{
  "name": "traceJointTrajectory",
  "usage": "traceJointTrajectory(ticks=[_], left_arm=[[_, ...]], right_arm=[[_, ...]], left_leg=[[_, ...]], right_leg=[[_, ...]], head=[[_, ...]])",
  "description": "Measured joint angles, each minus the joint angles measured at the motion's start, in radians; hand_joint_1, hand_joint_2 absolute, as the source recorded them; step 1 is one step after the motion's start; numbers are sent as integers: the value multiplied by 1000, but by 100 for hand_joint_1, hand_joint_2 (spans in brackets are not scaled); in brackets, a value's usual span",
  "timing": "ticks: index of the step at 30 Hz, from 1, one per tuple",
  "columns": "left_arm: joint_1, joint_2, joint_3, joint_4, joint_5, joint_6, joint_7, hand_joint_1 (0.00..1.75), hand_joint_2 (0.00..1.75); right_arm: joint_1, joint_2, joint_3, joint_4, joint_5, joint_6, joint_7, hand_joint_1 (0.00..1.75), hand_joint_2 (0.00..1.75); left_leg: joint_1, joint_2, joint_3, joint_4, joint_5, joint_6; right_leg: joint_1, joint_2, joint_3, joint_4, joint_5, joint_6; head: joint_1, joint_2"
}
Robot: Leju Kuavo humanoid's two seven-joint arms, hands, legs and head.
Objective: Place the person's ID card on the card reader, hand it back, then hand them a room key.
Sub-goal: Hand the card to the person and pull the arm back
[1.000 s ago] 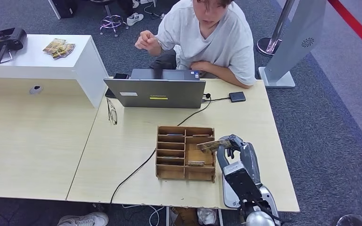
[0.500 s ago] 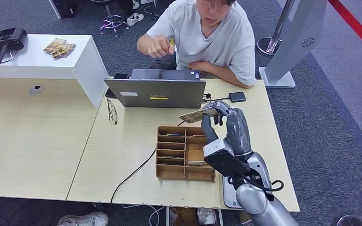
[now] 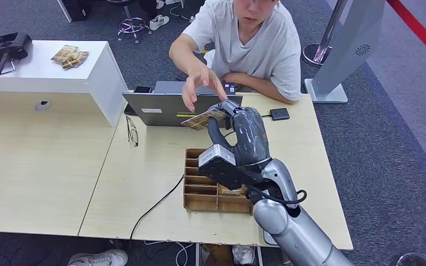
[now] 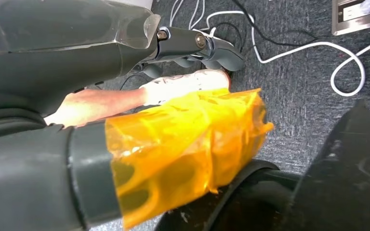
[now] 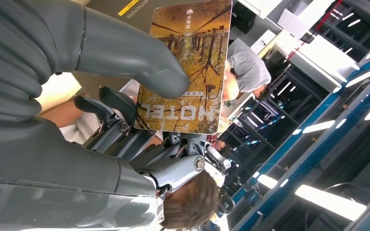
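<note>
Head view first: the right hand (image 3: 234, 119) was up over the tabletop (image 3: 144, 172), holding the room key (image 3: 201, 118) out just in front of the laptop (image 3: 182, 109), the person's hand (image 3: 199, 83) reaching in right above it. Right wrist view: thumb and fingers (image 5: 125, 57) pinched the key flat near one end. It looked thin, stiff, light and probably slick, so take the free end. Left wrist view: left hand (image 4: 125, 159) wrapped in orange film; couldn't really tell how its fingers sat.

Laptop (image 3: 183, 113) lid, person's hand (image 3: 199, 83) block forward; bare table (image 3: 305, 149) right.
</note>
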State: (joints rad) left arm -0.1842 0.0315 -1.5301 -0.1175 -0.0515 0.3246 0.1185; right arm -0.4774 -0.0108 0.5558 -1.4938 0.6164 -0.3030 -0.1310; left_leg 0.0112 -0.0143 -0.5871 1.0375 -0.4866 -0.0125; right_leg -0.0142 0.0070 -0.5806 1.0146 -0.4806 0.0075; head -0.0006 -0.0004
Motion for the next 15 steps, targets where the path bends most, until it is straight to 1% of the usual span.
traceJointTrajectory(ticks=[4, 15], left_arm=[[-2, -4, 0, -2, -18, -10, 9, 0, 0], [-24, -21, 0, -6, -45, -51, 17, 0, 0]], right_arm=[[-28, 24, 10, 34, 22, 5, 12, 175, 175], [-124, 70, 25, 143, 172, -5, 110, 175, 175]], left_leg=[[0, 0, 0, 0, 0, 0], [0, 0, 0, 0, 0, 0]], right_leg=[[0, 0, 0, 0, 0, 0], [0, 0, 0, 0, 0, 0]], head=[[0, 0], [0, 0]])
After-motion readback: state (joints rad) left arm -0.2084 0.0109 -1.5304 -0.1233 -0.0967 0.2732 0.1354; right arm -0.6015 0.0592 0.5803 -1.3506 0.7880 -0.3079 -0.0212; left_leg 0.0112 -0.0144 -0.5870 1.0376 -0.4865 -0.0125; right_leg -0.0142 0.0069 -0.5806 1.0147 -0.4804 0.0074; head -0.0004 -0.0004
